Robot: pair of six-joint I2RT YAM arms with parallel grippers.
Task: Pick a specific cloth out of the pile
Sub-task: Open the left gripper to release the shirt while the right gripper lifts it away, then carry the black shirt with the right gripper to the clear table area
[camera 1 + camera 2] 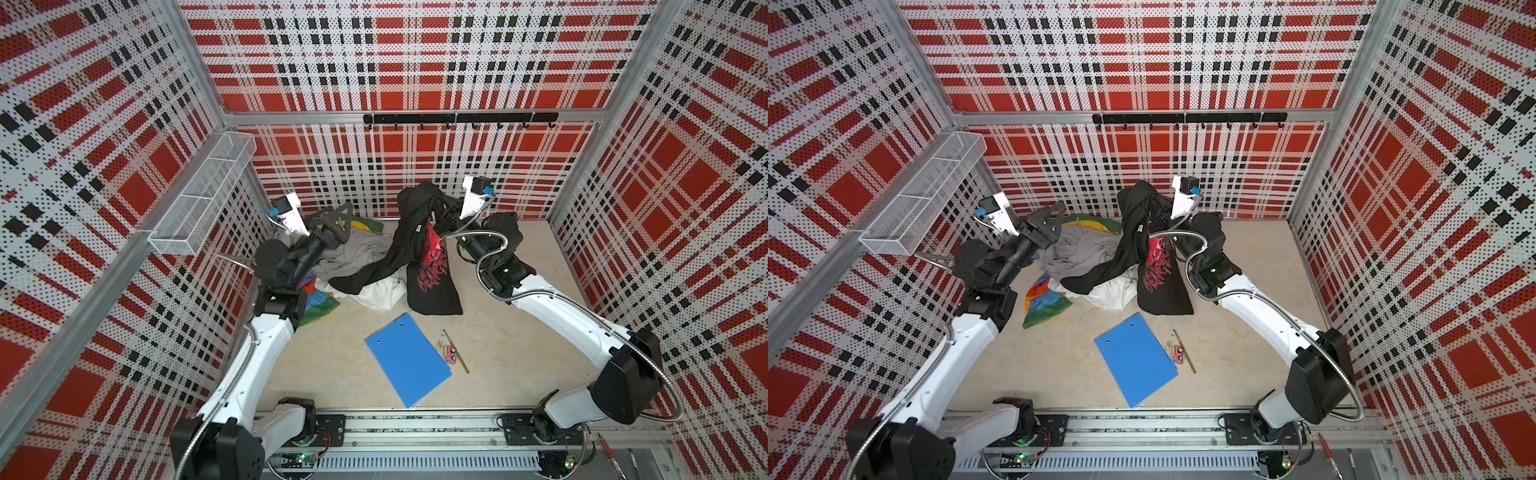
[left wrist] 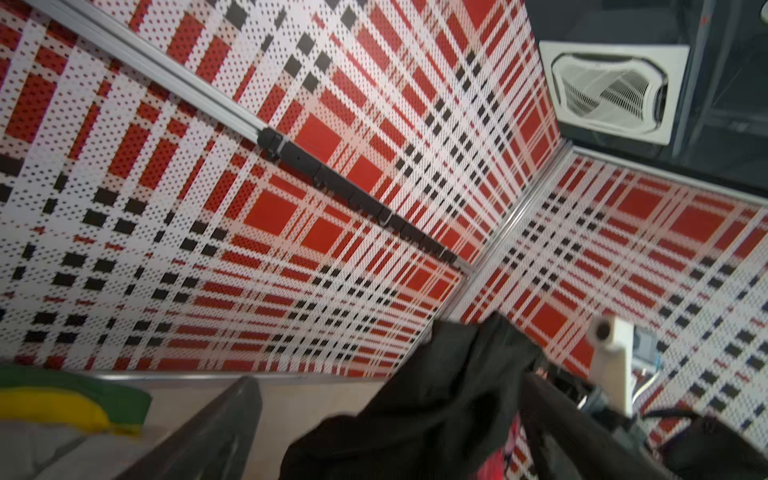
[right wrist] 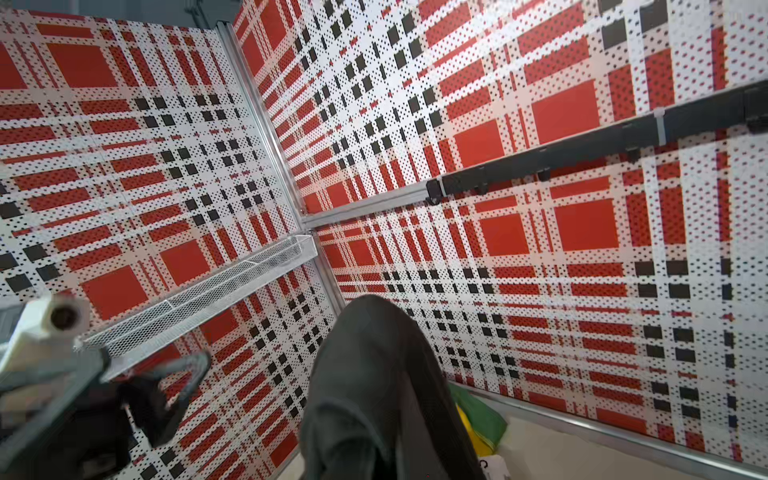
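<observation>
The cloth (image 1: 432, 286) (image 1: 1163, 291), black with a red and pink jagged print, hangs from my right gripper (image 1: 426, 203) (image 1: 1142, 199), which is shut on its upper part and buried in the fabric. Its lower end rests on the table, and one black sleeve trails over the pile (image 1: 357, 257) (image 1: 1075, 253) of grey, white and green-yellow garments. In the right wrist view the dark cloth (image 3: 374, 395) covers the jaws. My left gripper (image 1: 345, 212) (image 1: 1054, 214) stands open above the pile's back left, apart from the cloth. One of its fingers (image 2: 216, 436) shows with bare table beside it.
A blue clipboard (image 1: 407, 359) lies in front of the pile, with a pencil and a small pink object (image 1: 451, 353) to its right. A wire basket (image 1: 203, 195) is mounted on the left wall. A black hook rail (image 1: 457, 118) runs along the back wall.
</observation>
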